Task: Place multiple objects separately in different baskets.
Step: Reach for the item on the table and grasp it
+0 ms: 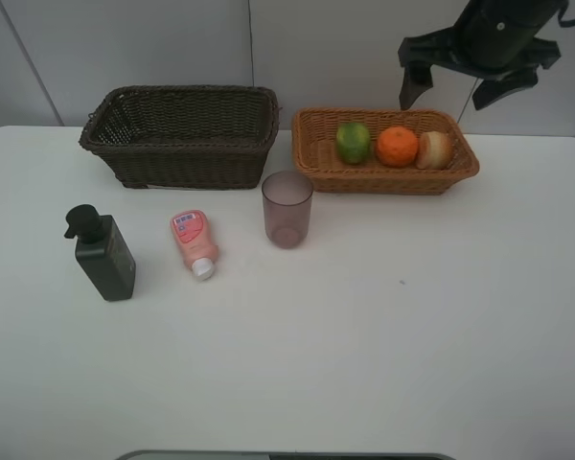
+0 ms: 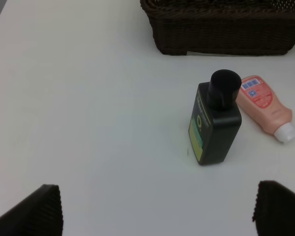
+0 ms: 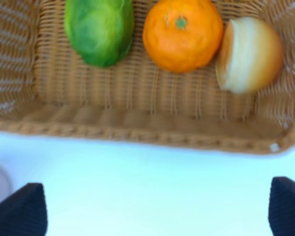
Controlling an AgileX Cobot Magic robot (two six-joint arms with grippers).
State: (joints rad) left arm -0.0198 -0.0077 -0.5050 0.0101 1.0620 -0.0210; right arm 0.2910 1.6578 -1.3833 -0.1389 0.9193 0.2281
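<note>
White worktop (image 1: 364, 335), pale wall panels behind.

Item 1: light tan wicker basket (image 1: 383, 180), shallow, at the back of the worktop, right of centre. It holds three things in a row along its floor:
- green fruit (image 1: 354, 142), leftmost;
- tangerine (image 1: 397, 147), middle, stem end up in the right wrist view;
- rounded tan thing (image 1: 434, 149), rightmost, pale and blurred, touching or nearly touching the tangerine.

Item 2: dark brown wicker basket (image 1: 182, 158), deeper, just left of the tan one with a narrow gap between them. Only bare weave shows on its inner walls.

Item 3: mauve cup (image 1: 287, 210), translucent, upright with its mouth up, on the worktop just in front of the gap between the baskets.

Item 4: pink tube (image 1: 193, 241), lying flat left of the cup, white cap toward the front edge.

Item 5: dark green pump bottle (image 1: 103, 254), upright, left of the tube and apart from it.

Item 6: right hand (image 1: 444, 96), raised above the back of the tan basket, fingers spread wide, grasping nothing.

Item 7: left hand (image 2: 155, 211), seen only in its own wrist view, fingers wide apart and released, above bare worktop short of the pump bottle.
</note>
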